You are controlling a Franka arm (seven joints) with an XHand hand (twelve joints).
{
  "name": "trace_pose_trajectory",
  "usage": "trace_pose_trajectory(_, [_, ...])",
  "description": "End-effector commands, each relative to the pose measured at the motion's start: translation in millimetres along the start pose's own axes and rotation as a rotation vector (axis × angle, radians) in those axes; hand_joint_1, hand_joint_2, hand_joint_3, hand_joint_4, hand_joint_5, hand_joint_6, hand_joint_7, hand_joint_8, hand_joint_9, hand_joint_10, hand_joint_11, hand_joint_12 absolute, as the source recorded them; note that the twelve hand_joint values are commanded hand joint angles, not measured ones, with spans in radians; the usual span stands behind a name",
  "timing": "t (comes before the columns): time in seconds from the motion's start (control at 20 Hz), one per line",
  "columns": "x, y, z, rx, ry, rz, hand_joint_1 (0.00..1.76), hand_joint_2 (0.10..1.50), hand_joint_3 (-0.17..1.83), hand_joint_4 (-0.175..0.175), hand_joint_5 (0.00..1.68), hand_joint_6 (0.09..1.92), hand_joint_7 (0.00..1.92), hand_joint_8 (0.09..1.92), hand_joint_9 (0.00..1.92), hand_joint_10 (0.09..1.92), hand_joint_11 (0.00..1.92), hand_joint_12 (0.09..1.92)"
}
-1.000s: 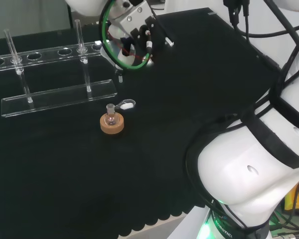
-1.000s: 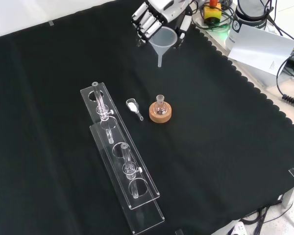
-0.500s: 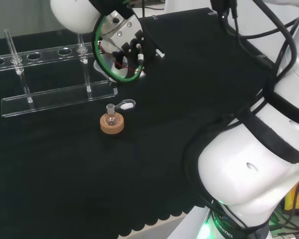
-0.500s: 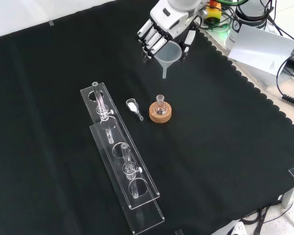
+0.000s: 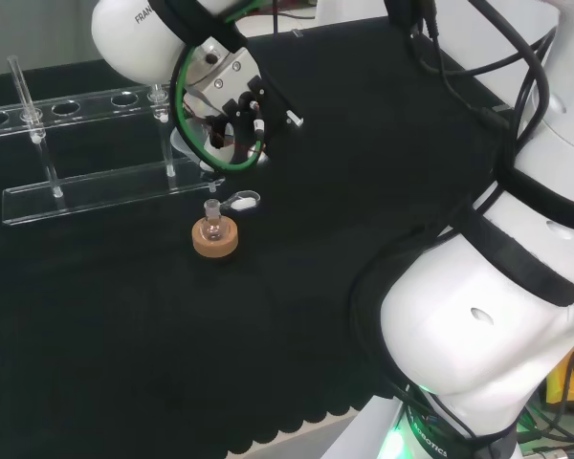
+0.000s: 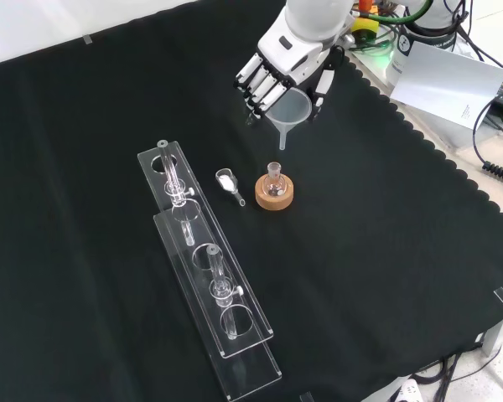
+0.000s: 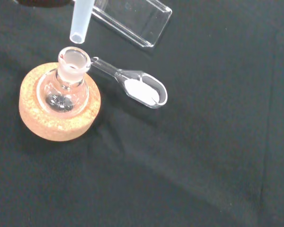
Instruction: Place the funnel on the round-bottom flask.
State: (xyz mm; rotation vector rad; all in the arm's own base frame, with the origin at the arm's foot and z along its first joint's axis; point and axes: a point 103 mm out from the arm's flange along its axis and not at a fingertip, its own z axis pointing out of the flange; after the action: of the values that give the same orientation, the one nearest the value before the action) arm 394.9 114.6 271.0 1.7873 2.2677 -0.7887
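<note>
Robot hand (image 6: 278,65) is being seen at the top of the front view, its fingers curled round the rim of a clear plastic funnel (image 6: 289,107), which is being carried stem-down above the black cloth (image 6: 84,126).

Taken left to right in that front view, a clear acrylic test-tube rack (image 6: 205,276) is being shown lying on the cloth, then a small glass scoop (image 6: 229,183) holding white powder, then the round-bottom flask (image 6: 273,182), which is being kept upright in a cork ring (image 6: 274,195). The funnel is being held farther off than the flask, apart from it and not yet over its neck.

In the wrist view, the tip of the funnel stem (image 7: 79,23) is being seen just beside the open mouth of the flask (image 7: 74,60), clearly off to one side of it rather than centred, with the scoop's handle lying close to the cork ring.

The step in hand is being judged as the final alignment before lowering. The risk from here is being put down to that offset: if the funnel is brought down before the stem is centred, the tip is likely to catch the glass lip, and the small flask could be tipped out of its ring or pushed onto the scoop, with the powder being spilled.
</note>
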Motion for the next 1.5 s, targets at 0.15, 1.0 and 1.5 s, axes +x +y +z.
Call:
trace_pose_trajectory(0.15, [7.7,8.9,12.8,-0.006,0.003,-0.006,0.77,0.99,-0.17,-0.049,0.40,0.73,0.43,0.76,0.73,0.61,0.30,1.34])
trace_pose_trajectory(1.0, [6.9,20.2,26.1,-0.013,0.016,-0.006,0.77,0.99,-0.17,-0.052,0.39,0.72,0.43,0.76,0.73,0.61,0.30,1.34])
trace_pose_trajectory(1.5, [7.8,24.1,27.8,-0.012,0.033,-0.013,0.77,1.00,-0.17,-0.053,0.39,0.72,0.43,0.76,0.72,0.62,0.30,1.34])
